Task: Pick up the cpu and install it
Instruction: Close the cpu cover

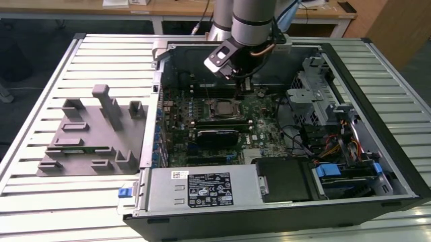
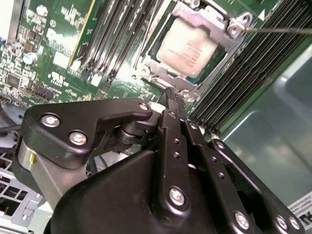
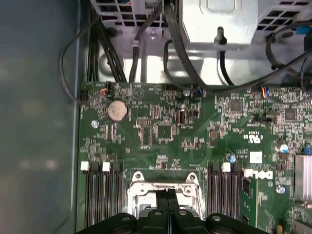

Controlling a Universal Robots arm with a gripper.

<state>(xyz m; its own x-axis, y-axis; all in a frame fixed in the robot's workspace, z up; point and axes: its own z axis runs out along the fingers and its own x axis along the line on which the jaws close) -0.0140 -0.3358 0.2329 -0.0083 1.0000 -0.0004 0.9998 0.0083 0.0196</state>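
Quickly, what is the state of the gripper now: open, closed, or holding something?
The gripper: closed, holding nothing; the flat silvery square cpu lies in the metal-framed socket.

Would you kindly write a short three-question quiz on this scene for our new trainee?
1. True or false: the gripper is holding the chip.
2. Where does the chip lie?
A) between the gripper's fingers
B) in the socket on the motherboard
C) on the slatted table beside the case
3. Fill in: the grey tray stands on the exterior view's ____ of the computer case.

Key:
1. False. The fingers are shut on nothing and the chip lies apart from them.
2. B
3. left
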